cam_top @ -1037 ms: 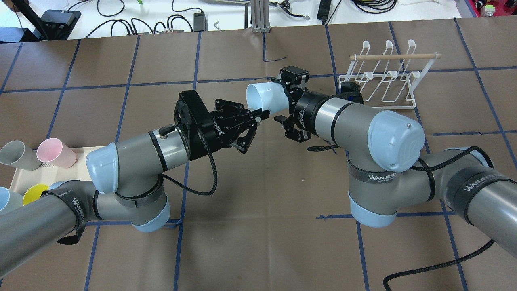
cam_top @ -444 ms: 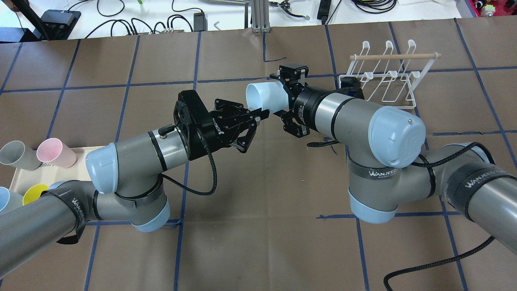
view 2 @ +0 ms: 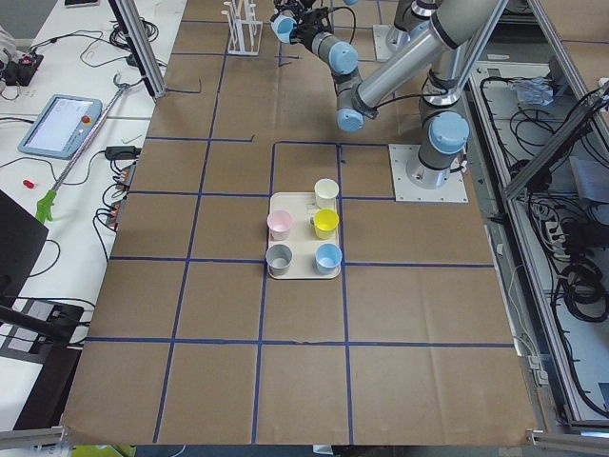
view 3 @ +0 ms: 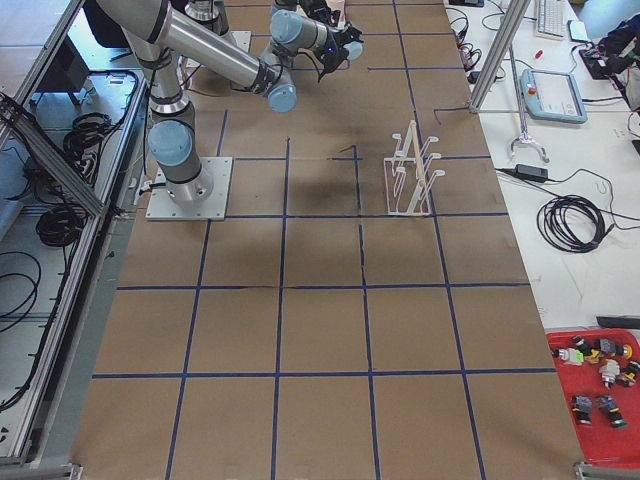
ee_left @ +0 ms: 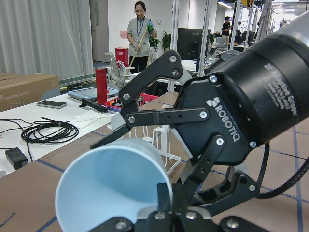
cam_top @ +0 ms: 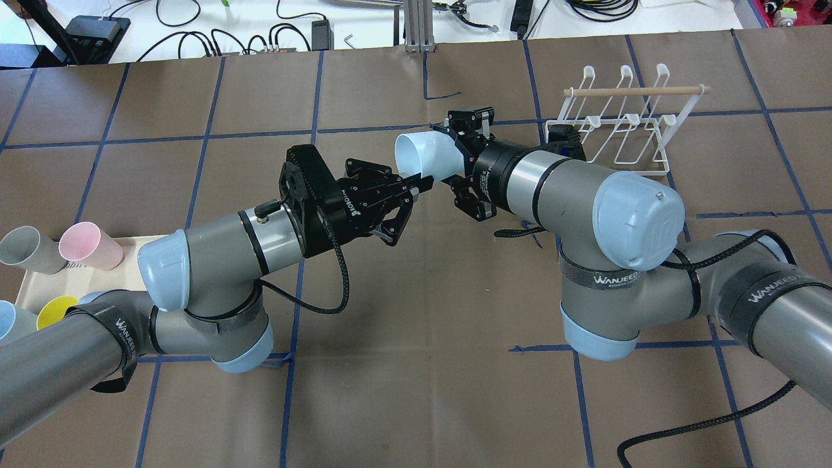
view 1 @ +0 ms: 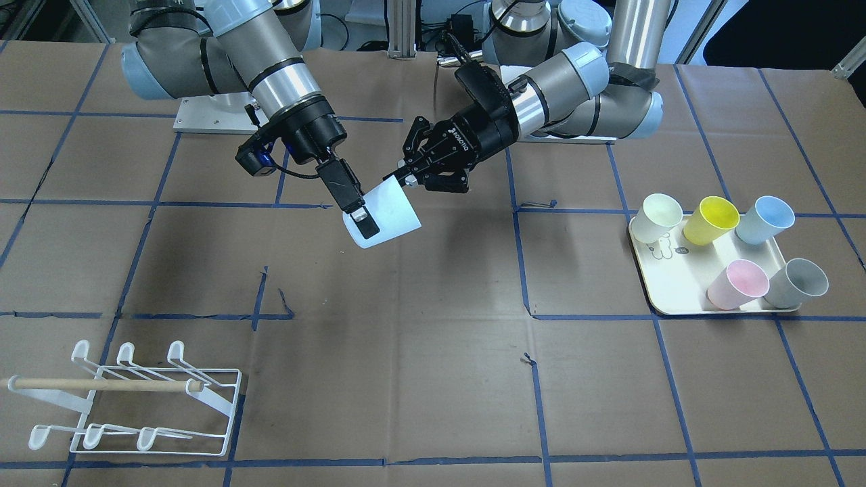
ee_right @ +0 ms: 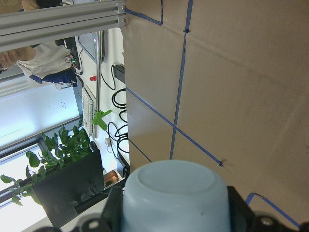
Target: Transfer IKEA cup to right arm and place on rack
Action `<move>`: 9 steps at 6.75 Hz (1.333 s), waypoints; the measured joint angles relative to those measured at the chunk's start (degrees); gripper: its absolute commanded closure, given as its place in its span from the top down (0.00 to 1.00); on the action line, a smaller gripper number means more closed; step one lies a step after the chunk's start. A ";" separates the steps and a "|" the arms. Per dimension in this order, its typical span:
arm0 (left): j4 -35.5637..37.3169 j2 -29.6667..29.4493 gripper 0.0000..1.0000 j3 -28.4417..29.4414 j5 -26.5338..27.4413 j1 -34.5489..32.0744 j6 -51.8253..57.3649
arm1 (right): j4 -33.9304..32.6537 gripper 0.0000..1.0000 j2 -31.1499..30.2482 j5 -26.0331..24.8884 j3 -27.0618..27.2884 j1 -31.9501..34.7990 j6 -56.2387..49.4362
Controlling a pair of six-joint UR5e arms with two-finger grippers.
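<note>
Over the tabletop [cam_top: 422,292] centre we pinch the cup [cam_top: 419,151] rim in the left gripper [cam_top: 421,184] jaws; the right gripper [cam_top: 450,158] jaws are closing on its sides.

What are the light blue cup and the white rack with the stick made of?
Light blue round cup: probably plastic, smooth and matt, one even colour. White wire rack: thin bent rods, likely coated metal. Its pale round stick: looks like bare wood.

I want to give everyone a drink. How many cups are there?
6. One pale blue cup is held up by the left gripper; five sit on the tray: cream, yellow, blue, pink, grey. None seem hidden.
</note>
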 measured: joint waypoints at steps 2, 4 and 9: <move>0.06 0.00 0.81 0.23 0.25 0.02 0.00 | -0.06 0.57 0.00 0.25 0.02 0.00 -0.04; 0.23 -0.05 0.98 0.53 0.30 0.07 -0.17 | -0.08 0.55 0.00 0.16 0.05 0.00 -0.45; -0.10 0.15 0.99 0.31 -0.48 6.63 -2.18 | -0.25 0.30 0.08 0.06 -0.31 -0.23 -2.86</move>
